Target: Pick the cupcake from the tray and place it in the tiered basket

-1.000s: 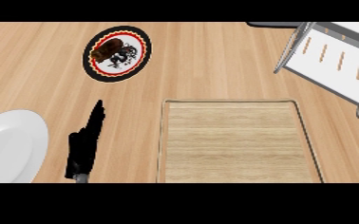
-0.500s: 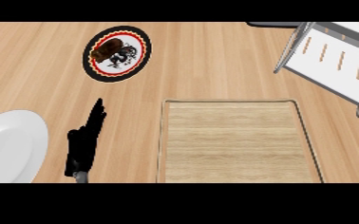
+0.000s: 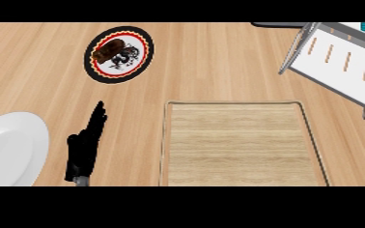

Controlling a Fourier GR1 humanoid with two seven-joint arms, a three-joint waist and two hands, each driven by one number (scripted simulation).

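Observation:
The wooden tray (image 3: 242, 107) with a thin metal rim lies on the counter at the lower middle, and nothing shows on it. A brown cupcake (image 3: 107, 52) sits on a round plate with a black and red border (image 3: 140, 42) at the upper left. The tiered basket (image 3: 329, 58), white with grey wire legs, stands at the upper right, partly cut off by the view's edge. My left hand (image 3: 83, 147) rests open at the lower left, fingers straight and pointing away, left of the tray and well below the cupcake. My right hand does not show.
A plain white plate (image 3: 18, 147) lies at the left edge, just left of my left hand. Bare wooden counter (image 3: 214, 63) stretches between the patterned plate, the tray and the basket.

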